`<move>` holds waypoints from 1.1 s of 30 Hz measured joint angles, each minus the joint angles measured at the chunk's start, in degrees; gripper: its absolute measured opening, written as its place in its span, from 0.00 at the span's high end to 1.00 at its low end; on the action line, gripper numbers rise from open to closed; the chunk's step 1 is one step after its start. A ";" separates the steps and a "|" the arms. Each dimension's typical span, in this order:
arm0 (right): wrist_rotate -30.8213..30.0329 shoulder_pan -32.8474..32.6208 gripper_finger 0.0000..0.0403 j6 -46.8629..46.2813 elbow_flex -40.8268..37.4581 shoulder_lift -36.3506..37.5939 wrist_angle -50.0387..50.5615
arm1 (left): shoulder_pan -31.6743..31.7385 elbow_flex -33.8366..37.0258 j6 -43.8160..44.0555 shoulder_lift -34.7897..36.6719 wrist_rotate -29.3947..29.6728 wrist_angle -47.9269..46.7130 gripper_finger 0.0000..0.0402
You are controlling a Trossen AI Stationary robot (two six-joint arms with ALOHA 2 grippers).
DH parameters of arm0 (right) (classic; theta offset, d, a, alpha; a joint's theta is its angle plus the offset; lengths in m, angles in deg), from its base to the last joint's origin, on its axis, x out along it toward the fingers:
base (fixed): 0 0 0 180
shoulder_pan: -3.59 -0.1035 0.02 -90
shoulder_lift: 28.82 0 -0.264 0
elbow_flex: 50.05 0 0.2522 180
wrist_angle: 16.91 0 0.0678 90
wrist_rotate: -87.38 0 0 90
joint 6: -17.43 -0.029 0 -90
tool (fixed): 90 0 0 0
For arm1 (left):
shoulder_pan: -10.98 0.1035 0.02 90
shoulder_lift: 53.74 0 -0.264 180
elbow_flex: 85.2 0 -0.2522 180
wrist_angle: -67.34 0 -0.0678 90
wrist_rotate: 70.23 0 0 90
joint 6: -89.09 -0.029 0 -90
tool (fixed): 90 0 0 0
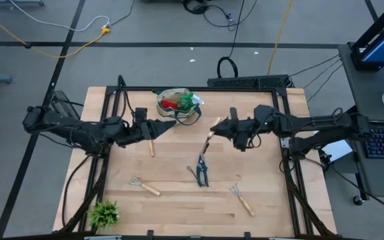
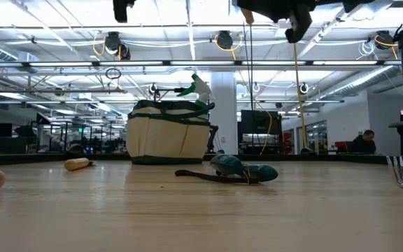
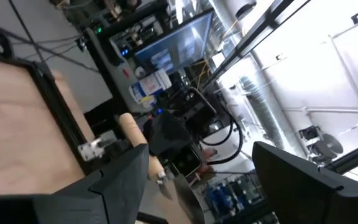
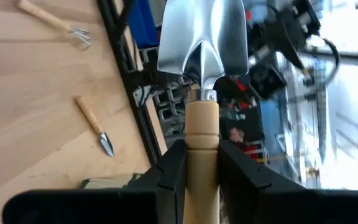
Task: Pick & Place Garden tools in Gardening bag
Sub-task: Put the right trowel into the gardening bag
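Note:
The beige gardening bag (image 1: 175,105) stands at the table's far middle with red gloves and a green spray bottle (image 1: 191,101) in it; it also shows in the low view (image 2: 168,133). My right gripper (image 1: 217,127) is shut on a wooden-handled trowel (image 4: 202,74), high above the table to the right of the bag. My left gripper (image 1: 167,125) is open and empty by the bag's near side; its fingers stand wide apart in the left wrist view (image 3: 204,180). Dark pruning shears (image 1: 201,170) lie flat on the table. My right gripper pinches the trowel's wooden handle (image 4: 202,140) between its two fingers, close to the metal neck. The handle runs across the fingers, and the shiny blade (image 4: 204,37) sticks out past the fingertips. The trowel is lifted clear of the table.
A small wooden-handled tool (image 1: 151,145) lies under my left arm. Two hand rakes lie nearer the front, one left (image 1: 144,185) and one right (image 1: 242,199). A small leafy plant (image 1: 104,213) stands at the near left corner. Black frame rails run along the table's sides.

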 joint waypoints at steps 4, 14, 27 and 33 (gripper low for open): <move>-4.15 -2.27 0.85 5.53 2.36 -3.46 0.02 | 0.96 0.00 1.73 -0.14 -2.24 -2.35 0.27; -7.62 -7.24 0.85 18.03 8.47 -13.58 0.10 | 3.84 0.00 5.57 -0.23 -7.95 -7.65 0.27; -12.05 -13.13 0.85 31.18 14.14 -22.88 -0.23 | 8.76 0.00 7.46 -0.22 -19.55 -17.20 0.27; -12.27 -13.38 0.85 30.12 18.07 -26.99 -0.58 | 9.03 0.00 5.68 -0.22 -24.74 -17.93 0.27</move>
